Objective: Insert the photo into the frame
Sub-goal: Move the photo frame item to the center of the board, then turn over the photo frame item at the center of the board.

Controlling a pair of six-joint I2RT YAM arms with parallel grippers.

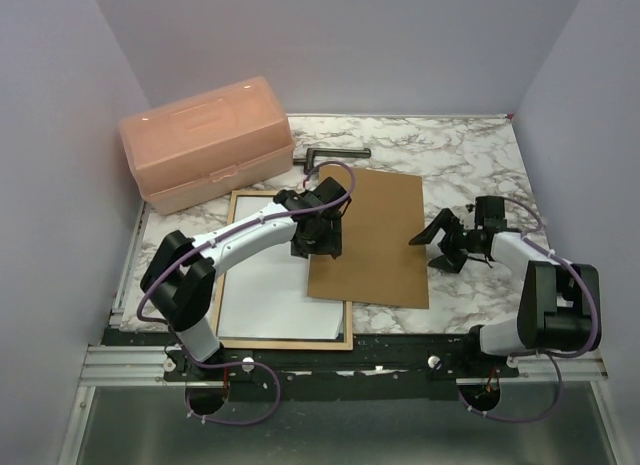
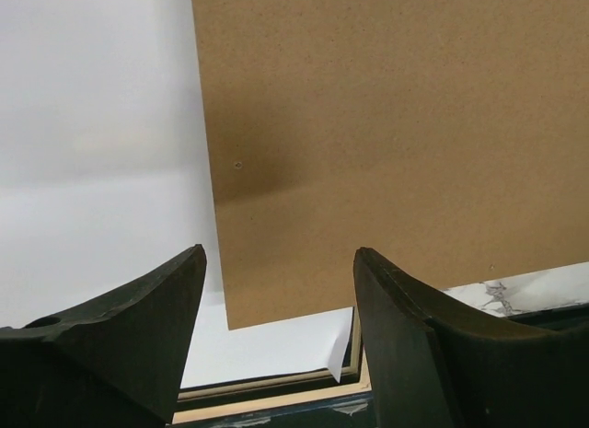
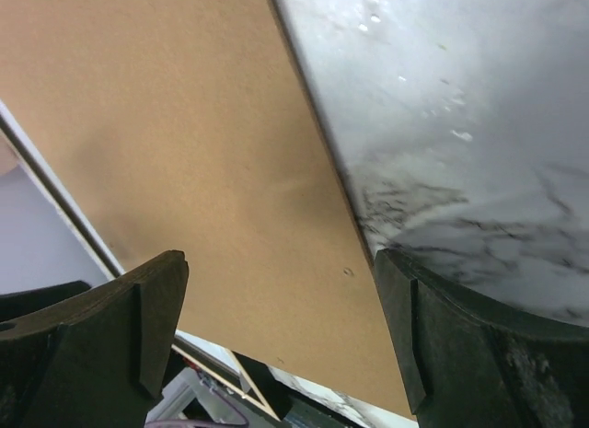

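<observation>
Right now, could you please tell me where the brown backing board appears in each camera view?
Top external: the backing board lies mid-table, overlapping the frame along its right edge.
Left wrist: the backing board fills the upper right.
Right wrist: the backing board covers the left side, its edge running diagonally.
Shared landmark: the marble table top bordering that edge.

My left arm [image 1: 250,230] stretches forward and inward from its base, the wrist bent so the left gripper [image 1: 317,243] points down, jaws parted with nothing between them. My right arm [image 1: 540,295] is folded close above its own base, forearm aimed inward. The right gripper [image 1: 438,245] sits low, jaws spread wide and gripping nothing.
</observation>
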